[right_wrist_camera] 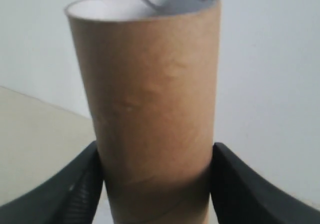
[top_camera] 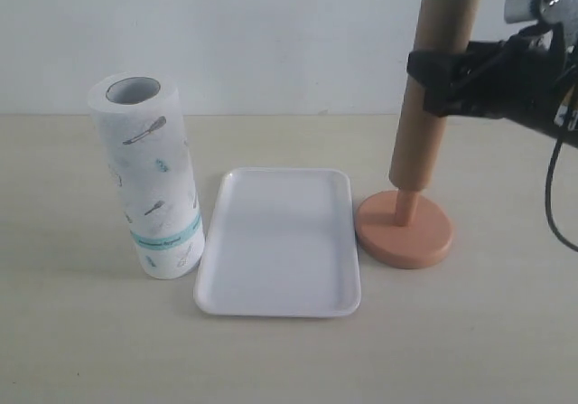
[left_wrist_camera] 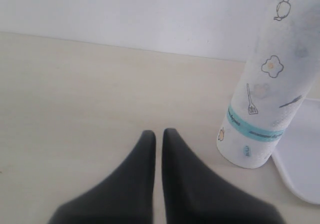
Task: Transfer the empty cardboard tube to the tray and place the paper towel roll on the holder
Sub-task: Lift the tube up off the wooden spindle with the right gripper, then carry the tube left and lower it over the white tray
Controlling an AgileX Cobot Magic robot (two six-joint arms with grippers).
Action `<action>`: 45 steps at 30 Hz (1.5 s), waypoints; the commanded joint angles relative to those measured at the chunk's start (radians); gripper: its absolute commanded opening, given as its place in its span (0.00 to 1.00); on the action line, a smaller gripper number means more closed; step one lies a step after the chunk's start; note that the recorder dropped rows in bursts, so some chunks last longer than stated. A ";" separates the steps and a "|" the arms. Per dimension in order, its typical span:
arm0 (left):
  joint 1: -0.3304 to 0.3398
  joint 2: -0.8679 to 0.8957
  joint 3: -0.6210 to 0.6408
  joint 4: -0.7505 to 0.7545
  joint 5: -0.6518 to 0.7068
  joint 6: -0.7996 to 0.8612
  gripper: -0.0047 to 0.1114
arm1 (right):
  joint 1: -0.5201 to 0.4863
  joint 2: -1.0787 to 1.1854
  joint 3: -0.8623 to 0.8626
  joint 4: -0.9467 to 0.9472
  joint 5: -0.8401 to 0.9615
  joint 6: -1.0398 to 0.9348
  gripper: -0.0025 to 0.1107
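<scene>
Brown cardboard tube (top_camera: 442, 24) tilted over holder (top_camera: 404, 232), right tool (top_camera: 432, 83) clamping sideways; left tool (left_wrist_camera: 157, 136) narrow, empty.

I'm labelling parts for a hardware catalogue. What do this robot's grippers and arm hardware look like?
The left gripper has two matte black fingers, broad at the base, tapering to rounded tips. The right gripper is also black, with textured inner pads, a silver metal bracket above its body and a thin black cable looping below.
</scene>
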 commanded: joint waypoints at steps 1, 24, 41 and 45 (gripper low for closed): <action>0.002 -0.004 0.004 -0.006 -0.005 0.000 0.08 | 0.001 -0.098 -0.063 -0.027 0.023 0.090 0.02; 0.002 -0.004 0.004 -0.006 -0.005 0.000 0.08 | 0.326 -0.356 -0.612 -1.089 0.425 1.056 0.02; 0.002 -0.004 0.004 -0.006 -0.005 0.000 0.08 | 0.765 -0.123 -0.199 -0.943 0.965 1.346 0.02; 0.002 -0.004 0.004 -0.006 -0.005 0.000 0.08 | 0.699 -0.058 -0.268 -0.781 0.899 1.300 0.02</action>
